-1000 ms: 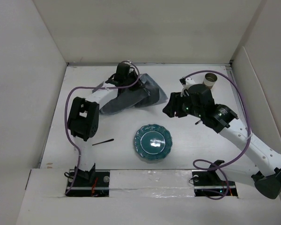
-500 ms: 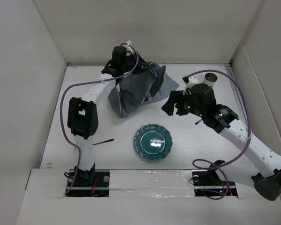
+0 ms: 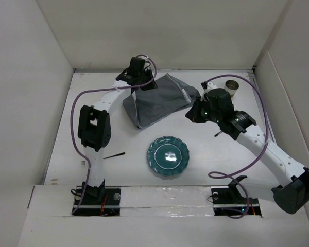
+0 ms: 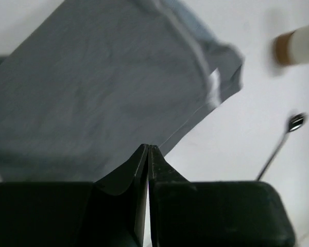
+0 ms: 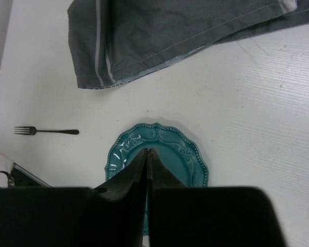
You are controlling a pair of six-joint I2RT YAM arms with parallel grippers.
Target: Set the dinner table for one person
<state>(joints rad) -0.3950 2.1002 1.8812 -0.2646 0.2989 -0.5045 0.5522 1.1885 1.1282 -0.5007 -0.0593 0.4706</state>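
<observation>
Viewing from above, we find the dinner table (image 3: pixel 129 141) as the white surface beneath both arms, carrying every item. A grey striped mat (image 3: pixel 159 100) lies across its far middle. A teal plate (image 3: pixel 168 156) sits nearer, at centre, with a fork (image 3: pixel 113 155) to its left. A cup (image 3: pixel 232 87) stands at the far right. The left gripper (image 3: pixel 143 84) is at the mat's far left corner. The right gripper (image 3: pixel 192 112) hangs just beside the mat's right corner.

At the left wrist, the left gripper (image 4: pixel 148 149) has its jaws pressed together, pinching the mat's (image 4: pixel 103 87) edge. A spoon (image 4: pixel 278 146) and the blurred cup (image 4: pixel 297 45) are on the table to the right, apart from the mat.

At the right wrist, the right gripper (image 5: pixel 147 152) has its jaws closed on each other with nothing between them, over the plate (image 5: pixel 180 154). The mat's (image 5: pixel 159 31) corner lies beyond and the fork (image 5: pixel 46 131) to the left, both apart from the plate.
</observation>
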